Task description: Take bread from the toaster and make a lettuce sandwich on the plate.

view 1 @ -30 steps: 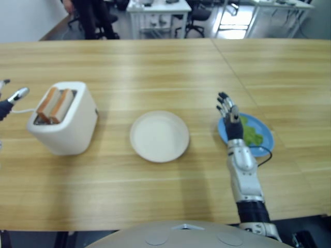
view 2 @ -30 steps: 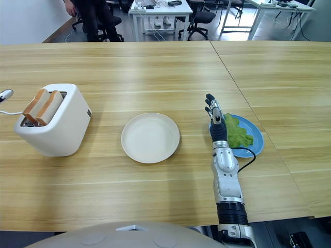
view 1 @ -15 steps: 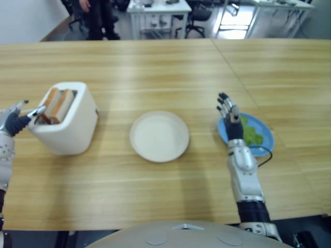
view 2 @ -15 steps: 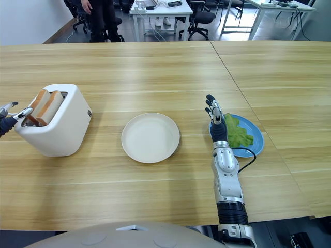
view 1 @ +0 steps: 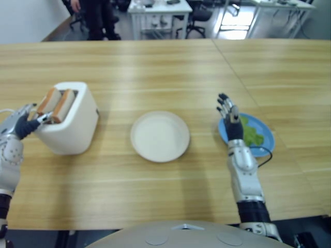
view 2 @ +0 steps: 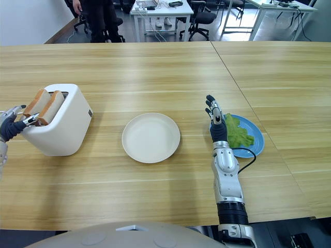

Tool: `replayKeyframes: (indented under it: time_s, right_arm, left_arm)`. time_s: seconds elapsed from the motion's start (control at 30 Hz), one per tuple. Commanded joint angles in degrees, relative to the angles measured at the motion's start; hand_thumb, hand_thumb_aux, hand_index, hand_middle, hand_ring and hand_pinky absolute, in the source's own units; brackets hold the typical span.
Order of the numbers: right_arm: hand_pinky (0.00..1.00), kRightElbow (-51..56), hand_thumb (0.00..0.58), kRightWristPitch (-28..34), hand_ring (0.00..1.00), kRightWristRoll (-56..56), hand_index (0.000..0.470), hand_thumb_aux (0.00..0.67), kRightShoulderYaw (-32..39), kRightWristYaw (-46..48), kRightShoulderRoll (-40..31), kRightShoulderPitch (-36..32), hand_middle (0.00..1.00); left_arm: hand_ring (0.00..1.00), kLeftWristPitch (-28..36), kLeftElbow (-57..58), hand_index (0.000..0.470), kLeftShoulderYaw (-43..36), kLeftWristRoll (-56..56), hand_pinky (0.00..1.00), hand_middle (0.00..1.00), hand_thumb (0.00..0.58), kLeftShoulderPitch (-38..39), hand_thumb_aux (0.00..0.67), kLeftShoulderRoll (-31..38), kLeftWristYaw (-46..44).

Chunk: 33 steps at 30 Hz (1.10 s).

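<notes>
White desk (view 2: pixel 161 11); office chairs (view 2: pixel 202 16) behind

Brightness: we see a bright, evenly lit scene, and the table (view 1: pixel 155 196) has no dark corners.
Source: we judge that the light comes from overhead. More comes from the room behind, where a patch of floor (view 1: pixel 235 23) shines almost white.
Glare: we note a pale sheen in broad bands across the table's far half. The toaster (view 2: pixel 59 129) is bright on its white top, but its edges still read.
Shadows: we find them soft and faint. The toaster casts a dim patch to its right and front, and the plate (view 2: pixel 151 137) has a thin shade along its near rim.
Distortion: we see the table's seams and edges run nearly straight out to the borders.
</notes>
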Motion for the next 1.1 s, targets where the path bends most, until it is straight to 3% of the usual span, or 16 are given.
replayKeyframes:
  time_s: [0.03, 0.37, 0.4, 0.43, 0.47, 0.5, 0.53, 0.57, 0.6, 0.67, 0.7, 0.73, 0.9, 1.1]
  right_arm:
    - [0.00, 0.52, 0.000, 0.88, 0.00, -0.10, 0.000, 0.000, -0.14, -0.18, -0.13, 0.66, 0.00]
    - [0.00, 0.19, 0.000, 1.11, 0.00, -0.14, 0.000, 0.000, -0.19, -0.27, -0.18, 0.81, 0.00]
    - [0.00, 0.10, 0.000, 1.15, 0.00, -0.15, 0.000, 0.000, -0.18, -0.29, -0.17, 0.86, 0.00]
    - [0.00, 0.04, 0.000, 1.18, 0.00, -0.16, 0.000, 0.000, -0.17, -0.31, -0.15, 0.91, 0.00]
    - [0.00, 0.00, 0.000, 1.20, 0.00, -0.17, 0.000, 0.000, -0.14, -0.33, -0.15, 0.94, 0.00]
    - [0.00, -0.04, 0.000, 1.22, 0.00, -0.17, 0.000, 0.000, -0.11, -0.32, -0.15, 0.97, 0.00]
    - [0.00, -0.04, 0.000, 1.23, 0.00, -0.16, 0.000, 0.000, -0.09, -0.31, -0.17, 0.99, 0.00]
    - [0.00, -0.08, 0.000, 1.25, 0.00, -0.16, 0.000, 0.000, -0.08, -0.32, -0.18, 1.04, 0.00]
    - [0.00, -0.10, 0.000, 1.26, 0.00, -0.16, 0.000, 0.000, -0.09, -0.34, -0.19, 1.11, 0.00]
    - [0.00, -0.10, 0.000, 1.26, 0.00, -0.16, 0.000, 0.000, -0.10, -0.36, -0.21, 1.21, 0.00]
    - [0.00, -0.10, 0.000, 1.27, 0.00, -0.16, 0.000, 0.000, -0.09, -0.35, -0.23, 1.23, 0.00]
    - [0.00, -0.05, 0.000, 1.26, 0.00, -0.16, 0.000, 0.000, -0.07, -0.35, -0.24, 1.24, 0.00]
    - [0.00, -0.26, 0.000, 1.33, 0.00, -0.18, 0.000, 0.000, -0.01, -0.41, -0.25, 1.53, 0.00]
    - [0.00, 0.17, 0.000, 1.39, 0.00, -0.41, 0.000, 0.000, 0.23, -0.46, -0.26, 1.32, 0.00]
  left_arm:
    - [0.00, 2.53, -2.66, 0.000, -1.75, 6.43, 0.00, 0.00, 0.000, 0.61, 0.000, 2.02, 2.90]
    - [0.00, 5.27, -2.43, 0.000, -3.19, 11.08, 0.00, 0.00, 0.000, 0.33, 0.000, 1.68, 4.17]
    - [0.00, 5.18, -2.45, 0.170, -3.19, 10.93, 0.00, 0.00, 0.349, 0.11, 0.247, 1.41, 4.25]
    - [0.00, 5.16, -2.41, 0.308, -3.31, 10.87, 0.00, 0.00, 0.517, -0.08, 0.449, 1.25, 4.14]
    - [0.00, 5.23, -2.30, 0.413, -3.66, 11.06, 0.00, 0.00, 0.574, -0.19, 0.602, 1.25, 3.87]
    - [0.00, 5.14, -2.18, 0.413, -3.60, 10.78, 0.00, 0.00, 0.574, -0.21, 0.602, 1.03, 3.88]
    - [0.08, 5.16, -2.04, 0.460, -3.72, 10.71, 0.08, 0.08, 0.580, -0.26, 0.670, 0.89, 3.92]
    - [0.16, 5.16, -1.91, 0.460, -3.81, 10.61, 0.16, 0.16, 0.580, -0.31, 0.670, 0.75, 3.99]
    - [0.16, 4.96, -1.75, 0.460, -3.78, 10.25, 0.16, 0.16, 0.580, -0.43, 0.670, 0.49, 4.13]
    - [0.78, 4.57, -1.82, 0.460, -3.69, 10.07, 0.78, 0.78, 0.580, -0.55, 0.670, 0.15, 4.98]
    - [0.78, 4.40, -2.04, 0.460, -3.50, 9.92, 0.78, 0.78, 0.580, -0.57, 0.670, -0.02, 5.31]
    - [1.00, 4.10, -2.40, 0.460, -3.25, 9.85, 1.00, 1.00, 0.580, -0.58, 0.670, -0.14, 5.90]
    - [1.00, 2.35, -3.75, 0.460, -2.23, 8.99, 1.00, 1.00, 0.580, -0.97, 0.670, -0.78, 8.62]
    - [1.00, -3.06, -14.96, 0.460, 5.88, 4.97, 1.00, 1.00, 0.580, 0.14, 0.670, -3.94, 15.84]
